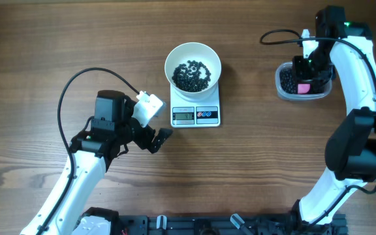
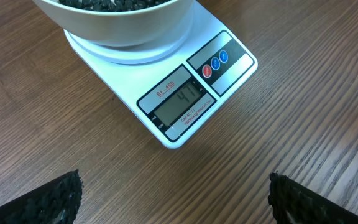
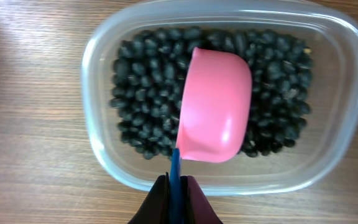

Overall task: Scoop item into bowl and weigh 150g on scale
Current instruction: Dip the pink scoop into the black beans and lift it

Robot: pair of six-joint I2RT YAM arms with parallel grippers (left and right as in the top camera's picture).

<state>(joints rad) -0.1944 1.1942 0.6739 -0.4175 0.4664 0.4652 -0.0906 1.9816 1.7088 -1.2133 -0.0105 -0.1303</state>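
left gripper [image 1: 160,139] jaws wide apart, empty, just left of scale [image 1: 196,115], white bowl [image 1: 168,67] sitting on scale, small round glossy black beans [image 1: 191,76] thin across its bottom, rest heaped in clear tub [image 3: 98,56] far right, right gripper [image 3: 176,190] clamped on blue handle [image 3: 175,167] of pink scoop [image 3: 215,106] over the heap

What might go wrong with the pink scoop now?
The right pincer grips the blue handle of the pink plastic scoop; it may twist and spill black beans outside the clear plastic tub. The open left pincer is near the white scale under the round white bowl; bumping it would spoil the weighing.
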